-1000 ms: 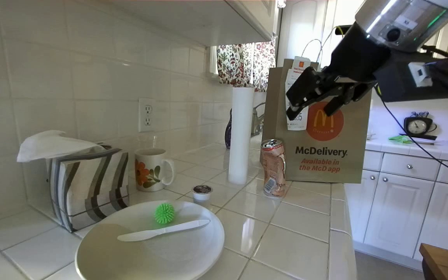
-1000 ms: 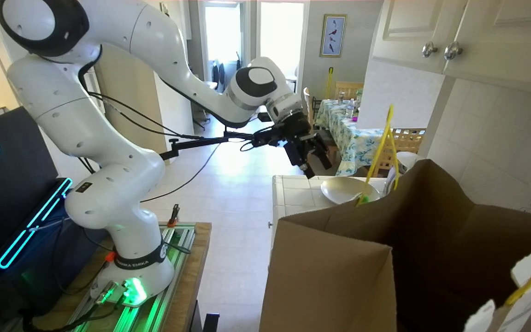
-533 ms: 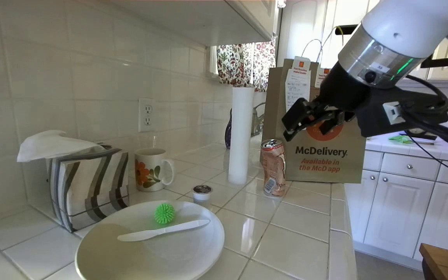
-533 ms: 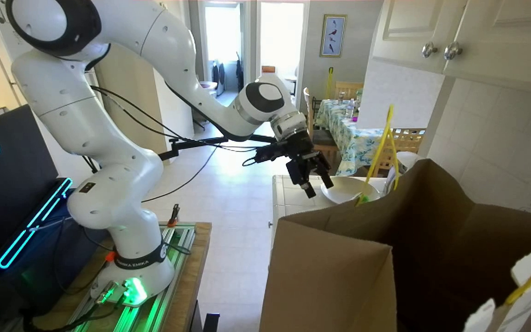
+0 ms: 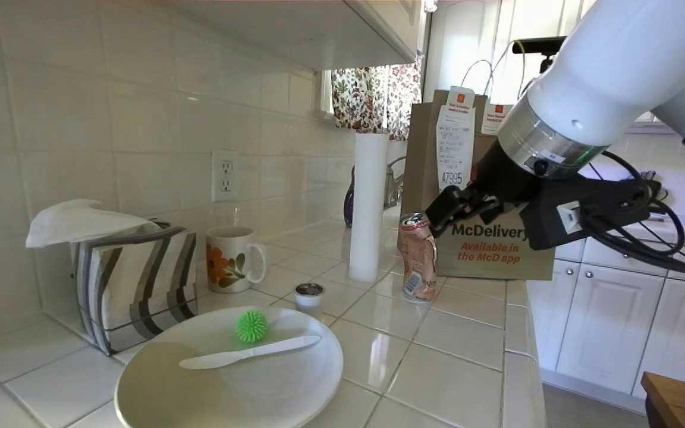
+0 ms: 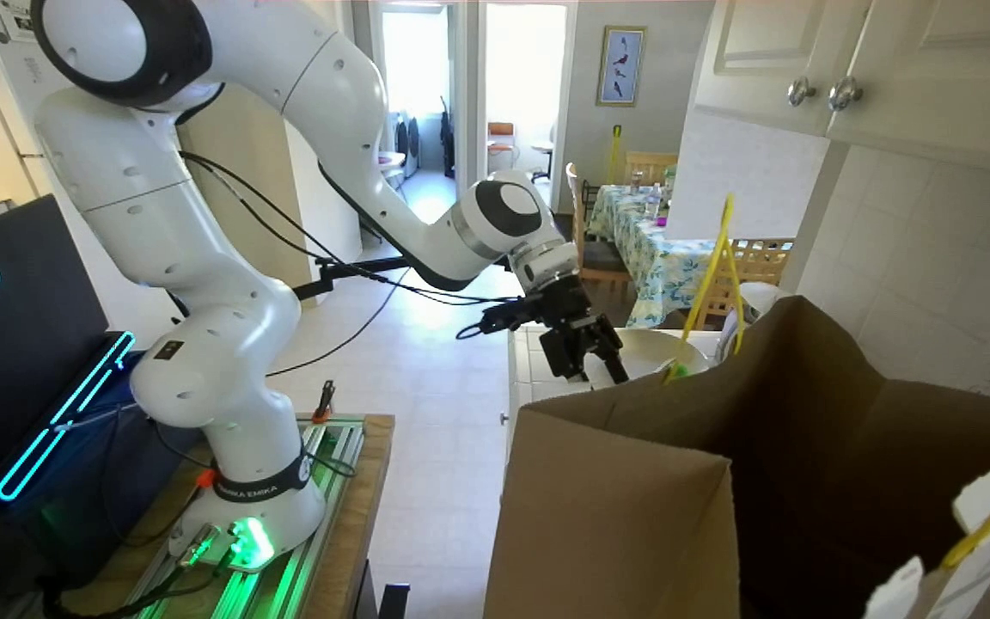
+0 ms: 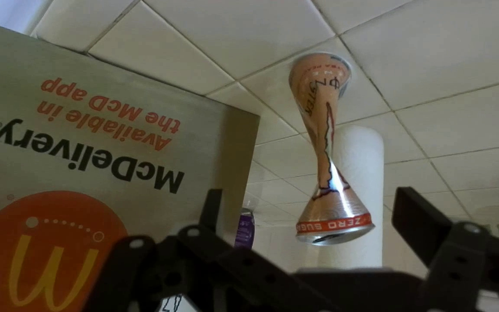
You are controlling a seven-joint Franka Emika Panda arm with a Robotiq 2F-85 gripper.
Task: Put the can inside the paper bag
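The can (image 5: 418,261), pinkish and pinched at its middle, stands upright on the tiled counter just before the paper bag (image 5: 491,264). In the wrist view, which is upside down, the can (image 7: 321,104) shows between the spread fingers, with the bag (image 7: 115,125) on the left. My gripper (image 7: 311,212) is open and empty. In an exterior view the gripper (image 5: 464,214) tilts down beside the can's top; whether it touches I cannot tell. In an exterior view the open-topped bag (image 6: 624,507) stands in front of the gripper (image 6: 600,374) and hides the can.
A tall white cylinder (image 5: 369,208) stands close behind the can. A plate (image 5: 295,404) with a green spiky ball and a white knife lies nearer the camera, with a small cup (image 5: 308,295), a mug (image 5: 229,261) and a striped napkin holder (image 5: 140,285). An upper cabinet (image 5: 295,30) overhangs the counter.
My gripper has come down and forward, from in front of the bag's upper part to the can's top. It stays open. The can and the bag have not moved.
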